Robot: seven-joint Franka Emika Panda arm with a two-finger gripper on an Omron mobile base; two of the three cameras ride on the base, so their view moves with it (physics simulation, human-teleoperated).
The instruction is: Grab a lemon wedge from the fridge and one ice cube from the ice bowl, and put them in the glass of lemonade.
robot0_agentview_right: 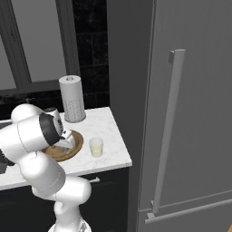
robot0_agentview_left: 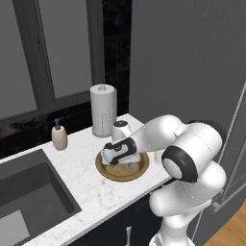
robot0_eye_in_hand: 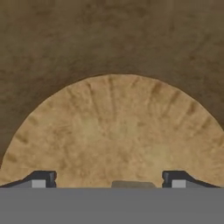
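Pincer (robot0_eye_in_hand: 109,183) wide apart, down inside ice bowl (robot0_agentview_left: 105,171), holding nothing. Glass of lemonade (robot0_agentview_right: 96,147) just beside bowl on white counter (robot0_agentview_right: 111,131). Fridge (robot0_agentview_right: 190,113) shut.

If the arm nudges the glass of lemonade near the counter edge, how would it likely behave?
The glass of lemonade looks short and partly filled, so it would probably slide rather than tip. Its smooth clear wall may be slippery. The liquid could slosh.

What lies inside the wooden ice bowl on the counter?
The open gripper reaches into the ice bowl. A pale sliver shows between its tips; the arm covers the rest.
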